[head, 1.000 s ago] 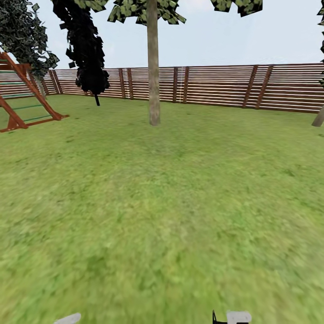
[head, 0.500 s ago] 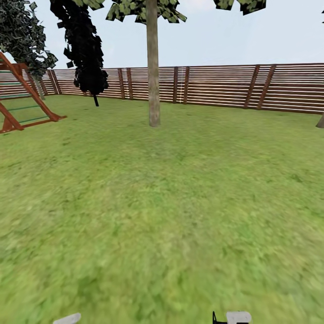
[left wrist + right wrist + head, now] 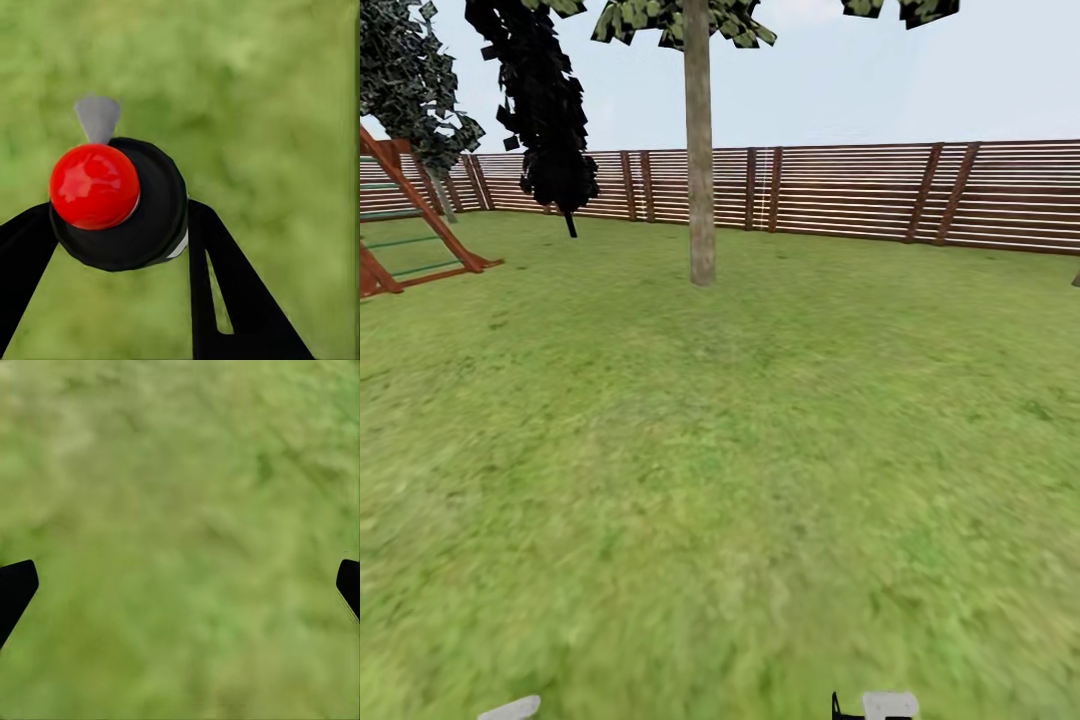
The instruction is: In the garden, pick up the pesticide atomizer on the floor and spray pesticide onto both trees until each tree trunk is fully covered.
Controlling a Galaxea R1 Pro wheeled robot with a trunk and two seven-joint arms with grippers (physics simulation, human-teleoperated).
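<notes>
With the sprayer (image 3: 120, 202) clamped in its left gripper (image 3: 120, 225) and the right gripper (image 3: 180, 585) spread empty over grass, the robot faces the tree trunk (image 3: 700, 150) near the fence (image 3: 860, 190), seemingly approaching to spray.

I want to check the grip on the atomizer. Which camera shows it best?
The left wrist view: the atomizer, with its red cap and grey nozzle, sits between the left gripper fingers. The head view catches a grey bit at its lower edge, perhaps the nozzle; the right wrist view gives grass.
</notes>
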